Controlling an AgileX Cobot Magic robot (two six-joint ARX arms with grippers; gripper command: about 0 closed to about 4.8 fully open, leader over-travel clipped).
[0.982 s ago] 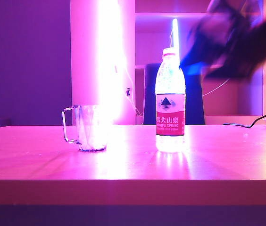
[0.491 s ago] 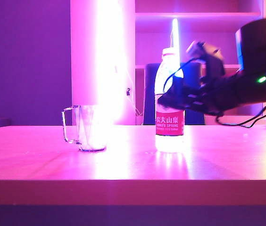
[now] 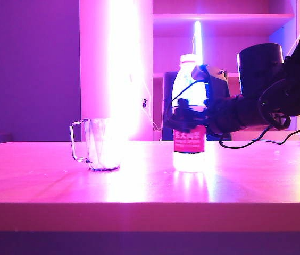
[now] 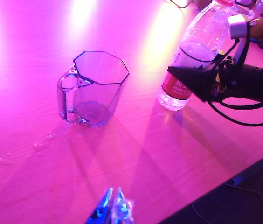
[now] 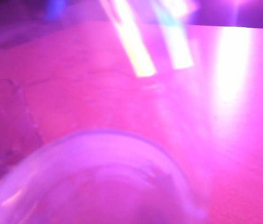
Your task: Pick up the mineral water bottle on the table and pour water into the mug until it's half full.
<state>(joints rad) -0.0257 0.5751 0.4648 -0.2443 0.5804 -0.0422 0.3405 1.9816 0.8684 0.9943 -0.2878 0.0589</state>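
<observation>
Since the earlier frame the right gripper (image 3: pixel 184 118) has come down from above to the mineral water bottle (image 3: pixel 190 133), its dark fingers around the label, whether clamped I cannot tell; nearest, the left gripper (image 4: pixel 113 211) hangs narrow, tips together, over the table (image 3: pixel 150 186); further on, the mug (image 3: pixel 98 144) stands upright, left of the bottle.

Open table (image 3: pixel 43 180) lies between the mug (image 3: pixel 101 144) and the bottle (image 3: pixel 190 133), wide enough to pass through. The right gripper (image 3: pixel 184 121) and its arm block the bottle's right side, seemingly around its label. The left gripper (image 4: pixel 114 210) hangs near the front edge, clear of both.
</observation>
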